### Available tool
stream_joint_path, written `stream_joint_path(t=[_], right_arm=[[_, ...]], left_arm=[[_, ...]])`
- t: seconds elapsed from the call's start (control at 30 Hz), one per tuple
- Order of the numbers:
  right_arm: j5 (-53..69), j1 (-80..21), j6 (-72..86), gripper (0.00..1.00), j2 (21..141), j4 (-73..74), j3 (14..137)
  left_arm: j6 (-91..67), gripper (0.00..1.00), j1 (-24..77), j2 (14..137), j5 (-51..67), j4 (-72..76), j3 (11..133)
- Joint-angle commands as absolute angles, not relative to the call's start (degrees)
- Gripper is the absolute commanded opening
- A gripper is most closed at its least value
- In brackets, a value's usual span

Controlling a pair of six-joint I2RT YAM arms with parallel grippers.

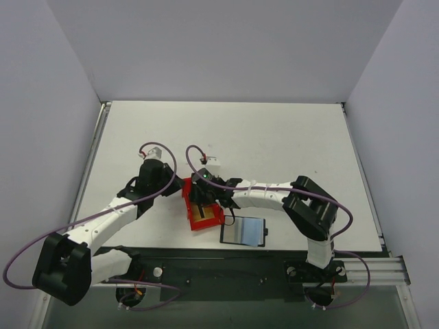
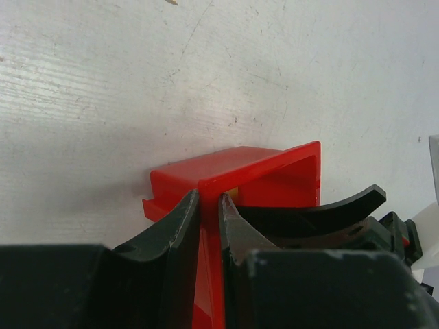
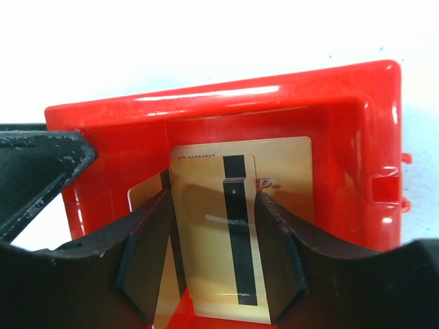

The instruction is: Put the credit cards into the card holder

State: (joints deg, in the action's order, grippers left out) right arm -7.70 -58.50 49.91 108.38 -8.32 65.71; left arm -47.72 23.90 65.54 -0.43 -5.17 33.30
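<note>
**Top view.** Left gripper (image 1: pixel 177 186) sits at the left wall of the red plastic bin (image 1: pixel 188 194). Right gripper (image 1: pixel 201 205) reaches down into it. The black folding card holder (image 1: pixel 243 231) lies open, pale inside up, on the white table (image 1: pixel 274 137) just right of the bin.

**Left wrist view.** The left gripper is clenched on the bin's wall, pinning it.

**Right wrist view.** The right gripper is open over a gold-tan credit card with a dark stripe (image 3: pixel 212 226), its fingers (image 3: pixel 147 260) at the two long edges. The other gold-tan cards (image 3: pixel 288 164) lie flat on the bin floor.

**Orientation.** The card's long axis runs along the fingers, toward the far bin wall, striped face to the camera.

**Judgement.** Close on the card, then lift straight up clear of the rim and keep the bin pinned. Keep the pinch centred so the card does not swivel. Then align the long axis with the holder's pocket.
</note>
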Motion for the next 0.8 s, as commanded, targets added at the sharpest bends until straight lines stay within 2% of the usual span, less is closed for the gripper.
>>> stream_joint_path(t=[0.0,0.23,0.47,0.77], right_arm=[[-14.76,-57.83,49.31,0.48,104.15,-5.01,64.16],[-16.00,-57.57,49.92,0.49,103.71,-4.04,64.16],[-9.41,-55.28,54.22,0.49,103.89,-7.64,61.35],[-9.22,-54.23,57.74,0.49,102.66,-11.25,58.89]], left_arm=[[-44.56,0.00,25.04,65.65,-3.16,-6.50,36.91],[-44.21,0.00,28.65,66.71,-7.03,-8.88,39.20],[-44.65,0.00,29.44,67.41,-7.29,-8.35,38.93],[-44.74,0.00,29.53,67.24,-7.38,-8.00,38.32]])
